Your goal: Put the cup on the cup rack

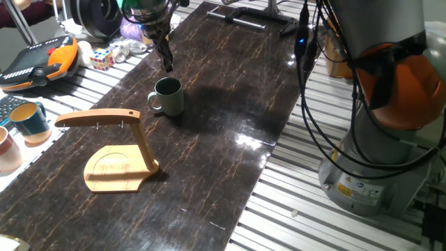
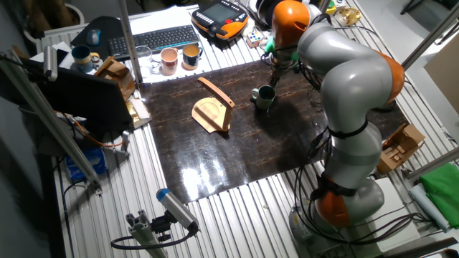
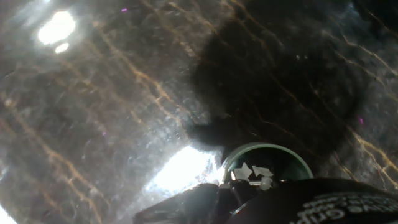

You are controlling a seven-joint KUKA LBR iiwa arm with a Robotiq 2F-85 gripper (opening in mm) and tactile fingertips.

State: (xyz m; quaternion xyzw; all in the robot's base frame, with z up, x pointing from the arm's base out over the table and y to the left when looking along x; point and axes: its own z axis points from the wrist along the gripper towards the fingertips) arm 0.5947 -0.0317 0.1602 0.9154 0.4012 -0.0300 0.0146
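Sage-green cup (image 1: 168, 95) upright on the dark desk (image 1: 223, 153), claw (image 1: 166, 64) just above its far rim.
Claw shut; wooden cup rack (image 1: 115, 150) stands near, open desk beyond.

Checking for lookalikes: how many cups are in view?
4 in the other fixed view: green cup on the dark mat beside the cup rack; two near the keyboard; one far left. Others may be hidden.

table (image 1: 230, 146): dark marbled top
cup (image 1: 168, 95): upright, just below the claw (image 1: 167, 64)
cup rack (image 1: 115, 153): beyond cup, farther from claw
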